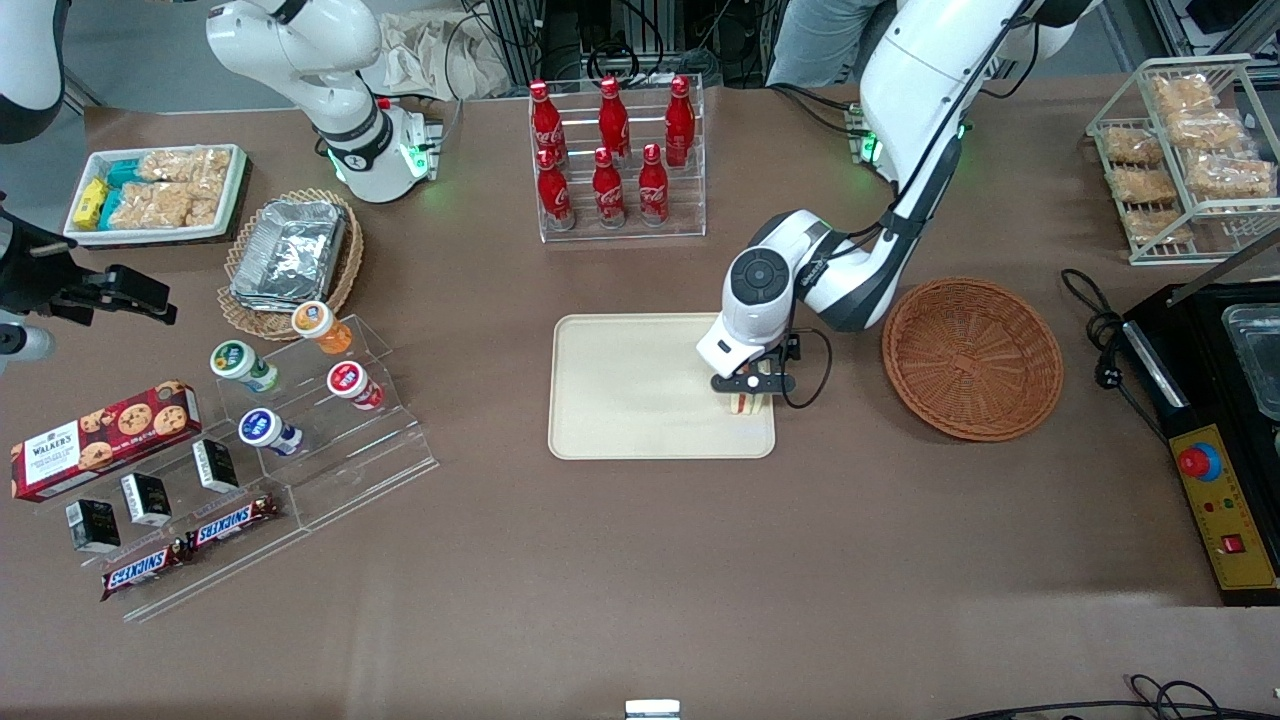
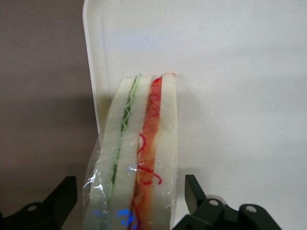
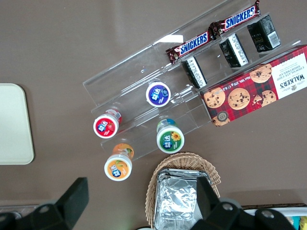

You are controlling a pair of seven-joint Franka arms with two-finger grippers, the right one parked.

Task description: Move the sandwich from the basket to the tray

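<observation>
While black two-finger gripper (image 1: 752, 392) hangs low over cream-beige rectangular plastic tray (image 1: 620, 390), fingers (image 2: 194, 191) spread wide, apart from white-bread triangular sandwich (image 2: 139, 153) standing on tray edge nearest empty reddish-brown woven basket (image 1: 972, 357): release judged done.

From the front, my wrist covers most of the sandwich (image 1: 745, 403) at the tray (image 1: 640, 390) edge nearest the basket (image 1: 972, 357); only a sliver shows under my gripper (image 1: 752, 392). In my wrist view the sandwich runs off the frame edge, and my fingers (image 2: 194, 191) are cut off too.
</observation>
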